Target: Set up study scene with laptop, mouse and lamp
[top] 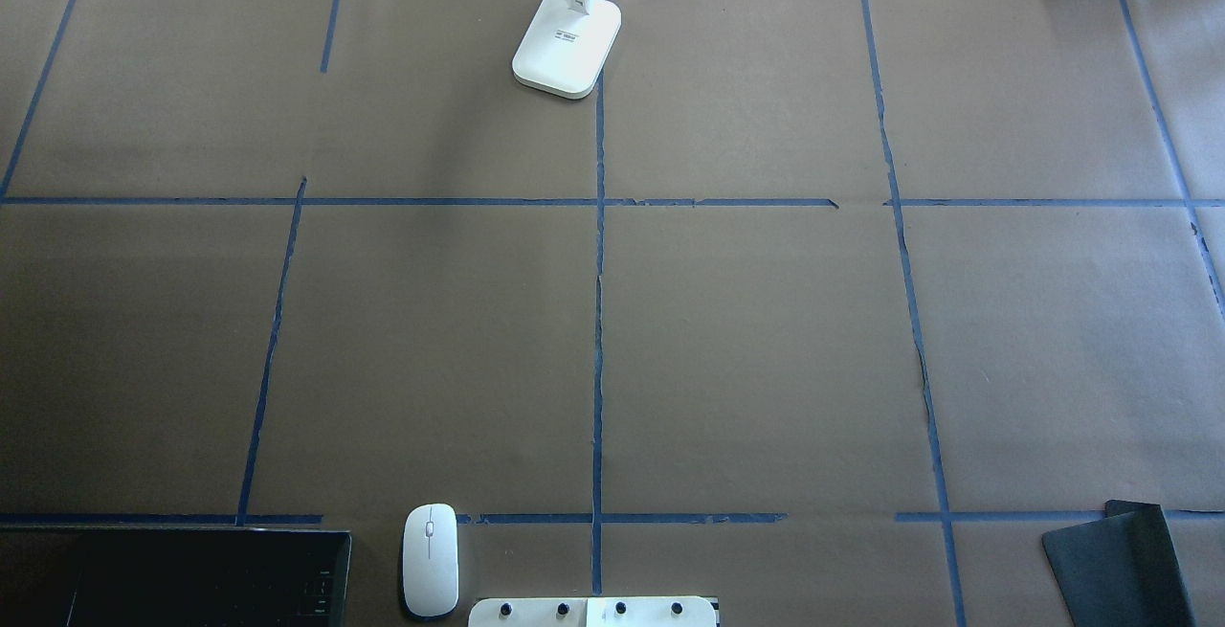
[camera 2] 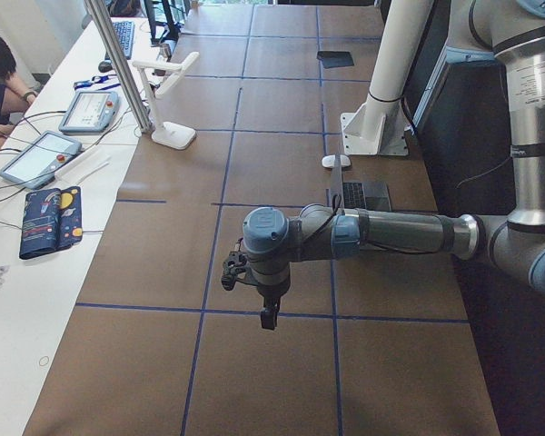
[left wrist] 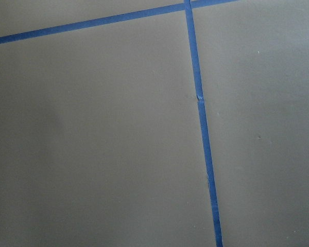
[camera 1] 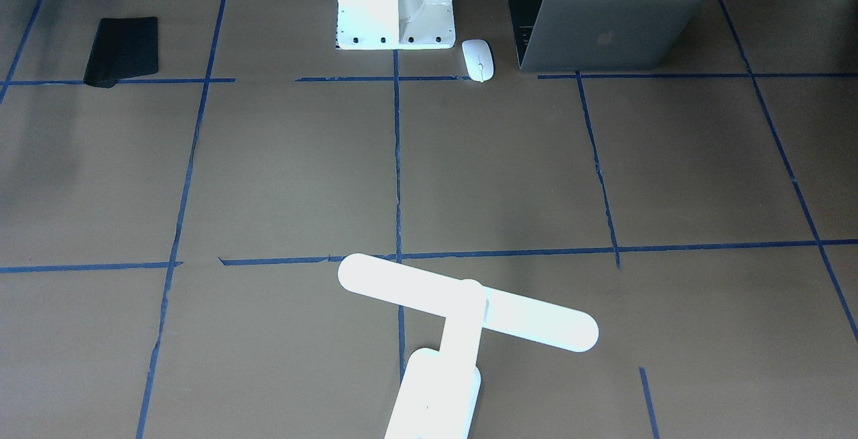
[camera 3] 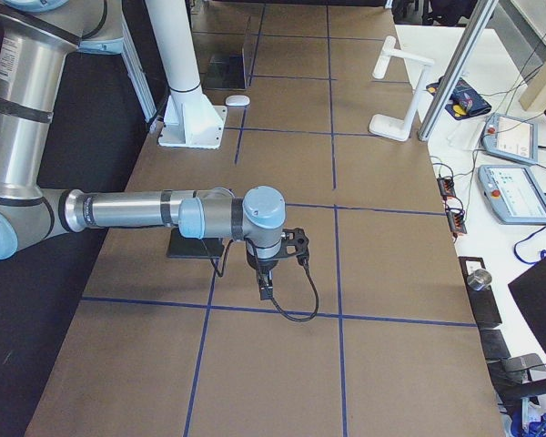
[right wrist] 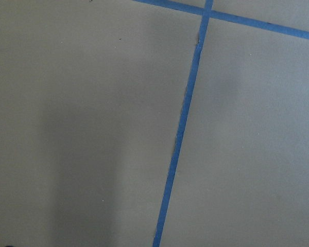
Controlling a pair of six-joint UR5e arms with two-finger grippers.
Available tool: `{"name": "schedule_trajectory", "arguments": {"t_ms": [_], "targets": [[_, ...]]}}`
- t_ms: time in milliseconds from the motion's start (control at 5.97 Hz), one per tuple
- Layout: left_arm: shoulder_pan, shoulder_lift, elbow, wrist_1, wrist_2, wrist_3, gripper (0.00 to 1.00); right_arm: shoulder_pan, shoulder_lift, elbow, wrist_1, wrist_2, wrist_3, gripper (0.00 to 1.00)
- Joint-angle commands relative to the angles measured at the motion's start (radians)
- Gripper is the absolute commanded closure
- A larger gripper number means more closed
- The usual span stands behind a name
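The dark-grey laptop (camera 1: 603,33) stands open at the robot's edge of the table, left of the base, with its keyboard showing in the overhead view (top: 172,574). The white mouse (camera 1: 478,59) lies beside it, between the laptop and the pedestal (top: 430,558). The white lamp (camera 1: 462,311) stands at the far edge, opposite the robot (top: 567,43). My left gripper (camera 2: 269,318) hangs over bare table towards the left end. My right gripper (camera 3: 265,291) hangs over the right end. I cannot tell whether either is open or shut. Both wrist views show only paper and tape.
A flat black mat (camera 1: 122,50) lies at the robot's right side (top: 1120,560), partly under my right arm in the exterior right view. The white pedestal (camera 1: 395,10) stands at the near middle edge. Blue tape lines grid the brown paper. Tablets and an operator (camera 2: 0,73) are beyond the far edge.
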Motion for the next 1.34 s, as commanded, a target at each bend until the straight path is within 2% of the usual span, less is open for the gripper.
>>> {"name": "schedule_trajectory", "arguments": {"t_ms": [0, 671, 838, 1173], "targets": [[-0.002, 0.002, -0.017, 0.001, 0.001, 0.002, 0.0, 0.0, 0.0, 0.003, 0.001, 0.008, 0.0, 0.0], [0.014, -0.012, -0.046, -0.004, -0.002, -0.008, 0.0, 0.0, 0.002, 0.005, 0.01, 0.015, 0.002, 0.0], [0.017, -0.026, -0.052, -0.033, -0.003, -0.005, 0.0, 0.0, 0.002, 0.006, 0.01, 0.017, 0.003, 0.0], [0.05, -0.04, -0.05, -0.197, -0.007, -0.008, 0.0, 0.0, 0.002, 0.005, 0.01, 0.017, 0.002, 0.0]]}}
